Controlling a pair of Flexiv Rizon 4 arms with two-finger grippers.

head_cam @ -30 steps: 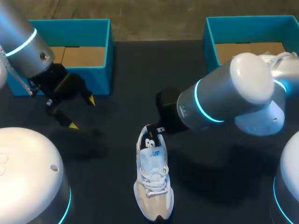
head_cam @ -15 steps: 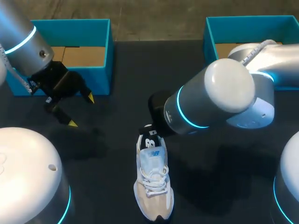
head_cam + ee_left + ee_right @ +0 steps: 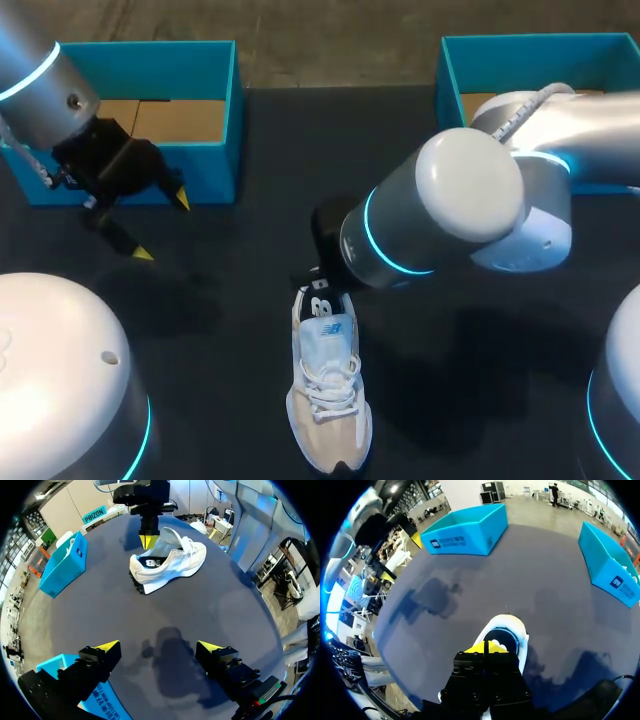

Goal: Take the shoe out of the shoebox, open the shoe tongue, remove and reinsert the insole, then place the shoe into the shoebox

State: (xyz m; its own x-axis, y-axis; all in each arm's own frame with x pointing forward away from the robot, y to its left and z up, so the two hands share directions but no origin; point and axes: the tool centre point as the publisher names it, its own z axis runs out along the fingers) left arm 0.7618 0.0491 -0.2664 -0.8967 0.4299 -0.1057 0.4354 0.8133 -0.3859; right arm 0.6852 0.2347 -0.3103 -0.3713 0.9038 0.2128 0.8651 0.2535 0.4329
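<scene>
Here, in the head view, the shoe stands on its sole mid-surface, outside both boxes, and my right arm covers its heel. The left gripper hangs released beside the left box.

In the left wrist view, that gripper is well apart from the shoe, so nothing steadies it. The right gripper is above the heel collar.

In the right wrist view, the right gripper is clenched, seemingly empty, over the heel opening. Pressing down could tip or skid the shoe.

A white-and-beige laced sneaker stands upright, toe toward the robot. An open teal cardboard shoebox sits far left, and a second teal shoebox sits far right.
</scene>
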